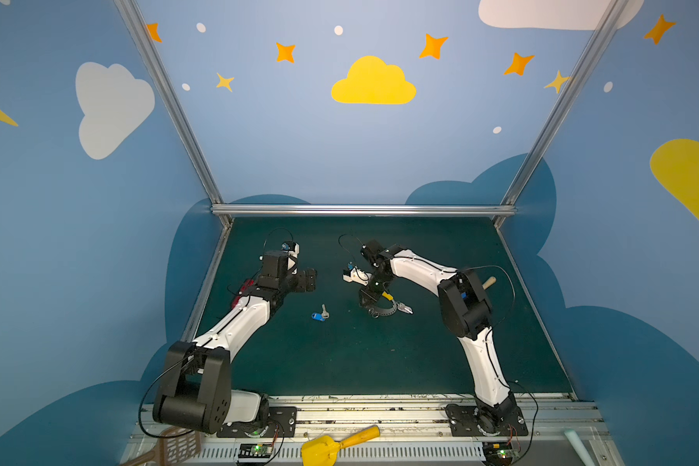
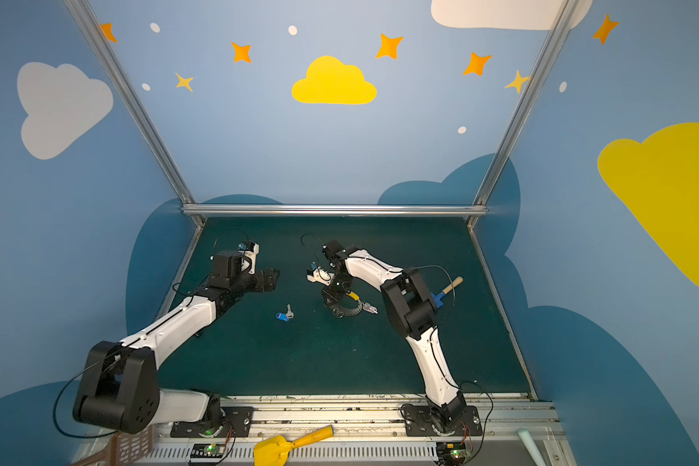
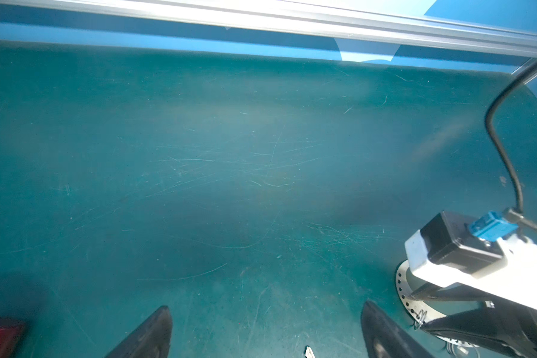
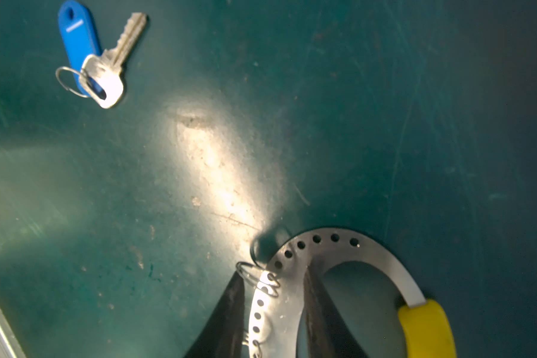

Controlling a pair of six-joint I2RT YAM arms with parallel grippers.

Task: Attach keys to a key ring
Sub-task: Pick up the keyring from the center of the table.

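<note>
Right wrist view is showing right gripper [image 4: 273, 272] jaws straddling the holed grey metal key ring [image 4: 329, 248], clamping unclear; left gripper [image 3: 265, 305] gaping; blue-tagged silver key [image 4: 118, 59] lying unattached.

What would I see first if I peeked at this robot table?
Probably the shiny key ring with its yellow sleeve, on the green table right of its middle, with the right pincer straddling its holed band. Next, the silver key with a blue tag, lying alone mid-table. The left pincer hangs open, holding nothing.
</note>
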